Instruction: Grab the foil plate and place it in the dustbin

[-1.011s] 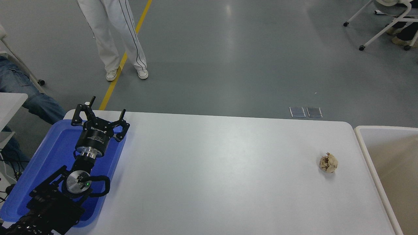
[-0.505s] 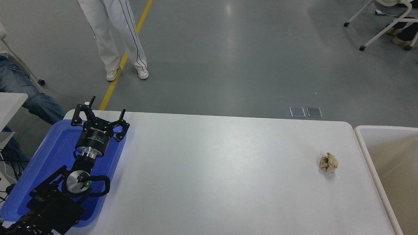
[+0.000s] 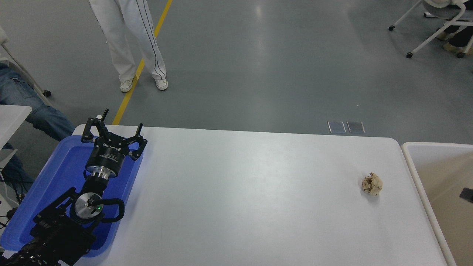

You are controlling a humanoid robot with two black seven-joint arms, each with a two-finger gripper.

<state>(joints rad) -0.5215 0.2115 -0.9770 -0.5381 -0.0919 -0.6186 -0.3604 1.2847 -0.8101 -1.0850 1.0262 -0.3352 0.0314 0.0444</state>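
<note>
Newly in view: small dark edge at right border over dustbin (image 3: pixel 413 162), unidentifiable. Foil plate nowhere visible. Left end effector (image 3: pixel 112 127) parked over blue tray (image 3: pixel 59 173), spread wide, empty. Paper ball (image 3: pixel 371 184) on worktop (image 3: pixel 240 192), unmoved.

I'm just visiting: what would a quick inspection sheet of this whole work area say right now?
Surface: white table, mostly bare.
Job's things: foil plate not seen; dustbin at the table's right end, a small dark shape showing inside at the picture's edge.
Clutter: crumpled paper ball near the bin; blue tray at left.
Grippers: left gripper open over the tray; right one out of view.
Cables: some at the lower left edge.
Surroundings: person standing, wheeled chair.
</note>
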